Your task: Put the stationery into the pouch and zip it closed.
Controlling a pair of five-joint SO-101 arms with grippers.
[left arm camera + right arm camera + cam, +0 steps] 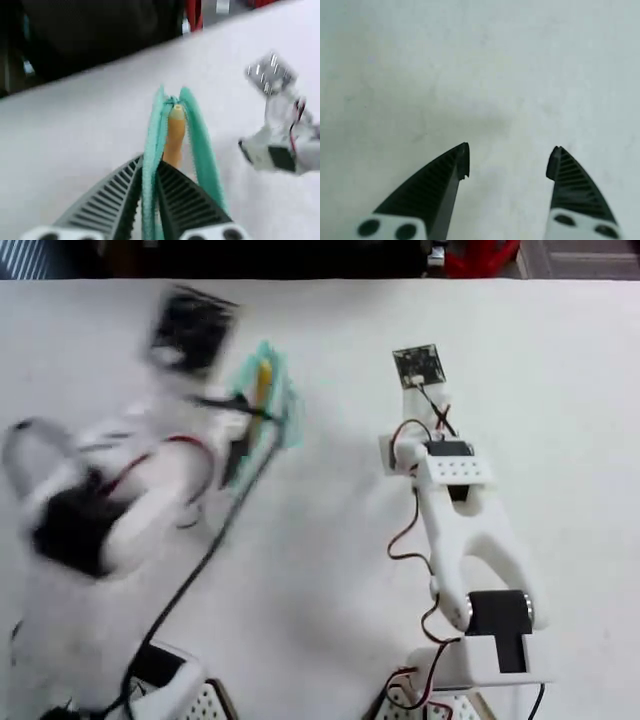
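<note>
Two tools, one pouch: our left tool is clenched on one teal lip of the pouch, while our right tool hangs released, jaws wide apart, over bare tabletop. The pouch is at the far left part of the tabletop, well apart from the right arm. We cannot tell whether it rests there or is lifted.

Its long axis runs straight out from the left tool toward the far edge, in line with the jaws. A yellow piece of stationery lies between the two lips on the same axis, its pale tip near the far end where the lips meet. The mouth gapes, so we judge the zip not yet closed.

We cannot tell where the slider is; that far meeting point is our best guess. If so, the closing pull would run along the axis toward the left tool. The right tool is farther off, but it is the free one for that pull.

We can read no brand, label or writing on the pouch or the piece.
</note>
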